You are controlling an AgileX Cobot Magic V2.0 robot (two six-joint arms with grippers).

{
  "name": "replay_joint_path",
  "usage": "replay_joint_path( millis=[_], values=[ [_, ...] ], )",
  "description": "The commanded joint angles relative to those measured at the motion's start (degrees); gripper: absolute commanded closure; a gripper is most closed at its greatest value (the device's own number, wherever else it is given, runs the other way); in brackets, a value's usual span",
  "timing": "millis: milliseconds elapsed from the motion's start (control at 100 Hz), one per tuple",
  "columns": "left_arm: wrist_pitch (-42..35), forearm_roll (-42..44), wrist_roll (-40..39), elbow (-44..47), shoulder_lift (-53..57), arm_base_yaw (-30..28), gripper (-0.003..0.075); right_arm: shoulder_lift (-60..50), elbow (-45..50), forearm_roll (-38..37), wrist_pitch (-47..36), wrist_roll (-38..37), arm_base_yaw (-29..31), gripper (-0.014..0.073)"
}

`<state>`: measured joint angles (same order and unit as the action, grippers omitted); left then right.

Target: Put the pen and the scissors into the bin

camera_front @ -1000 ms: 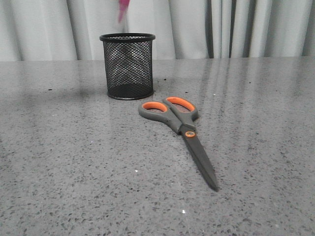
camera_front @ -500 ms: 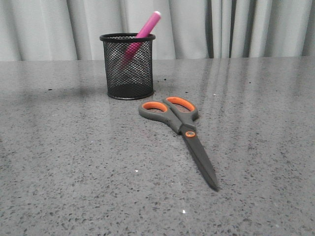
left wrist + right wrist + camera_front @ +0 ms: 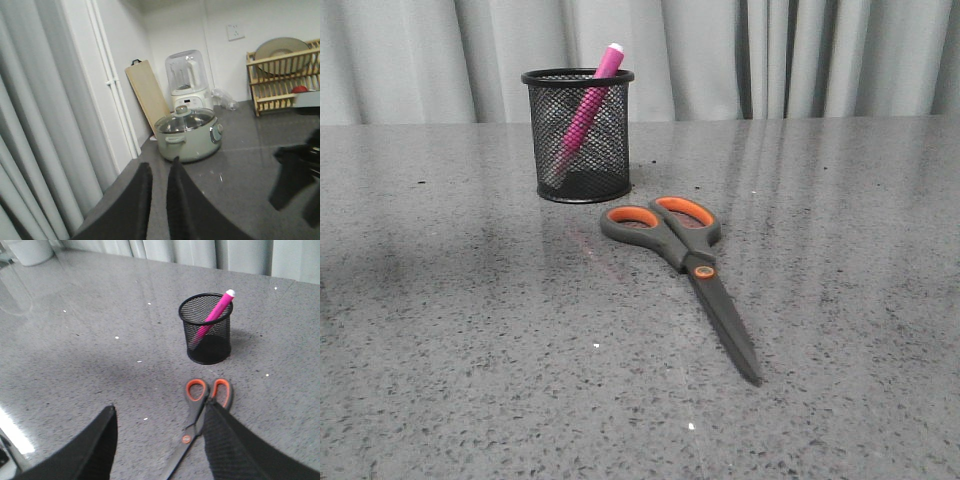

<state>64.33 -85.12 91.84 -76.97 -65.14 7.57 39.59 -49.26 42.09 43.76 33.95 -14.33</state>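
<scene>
- One pen (image 3: 582, 112) stands inside the bin (image 3: 579, 135), tilted, with its small white end above the rim and leaning against the rim on the robot's right side.
- The bin is upright on the grey speckled table (image 3: 450, 330), towards the far side, in front of the pale curtain (image 3: 790, 55).
- The scissors (image 3: 688, 268) lie flat on the table, closed, just in front of the bin and a little to the right, not touching it. The orange handle loops are on the bin side and the dark blades point towards the robot.
- The right gripper (image 3: 160, 445) is above the table near the scissors. Its jaws are partly open and hold nothing; one finger covers part of the scissors in the right wrist view.
- The left gripper (image 3: 159, 197) points away from the table, towards a pale green pot (image 3: 187, 132) and a wooden dish rack (image 3: 285, 75). Its jaws are almost together, with only a thin gap, and nothing is between them.
</scene>
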Motion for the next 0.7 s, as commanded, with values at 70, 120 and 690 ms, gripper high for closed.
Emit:
replay_joint_path(
  millis=[70,120,690],
  values=[
    [-1.4,5.5,-4.2,3.1,10.8,0.1,0.0674,6.4,-7.0,-3.9,-1.9,0.3,-0.1,0.0258],
    [-3.4,5.7,-4.2,5.8,14.4,0.5,0.0675,7.6,-8.0,-4.9,-1.8,-0.2,-0.1,0.0258],
    [-12.3,3.3,-4.2,31.4,35.3,1.3,0.0677,27.8,-25.1,-32.9,-3.0,-7.6,-7.0,0.0258]
  ],
)
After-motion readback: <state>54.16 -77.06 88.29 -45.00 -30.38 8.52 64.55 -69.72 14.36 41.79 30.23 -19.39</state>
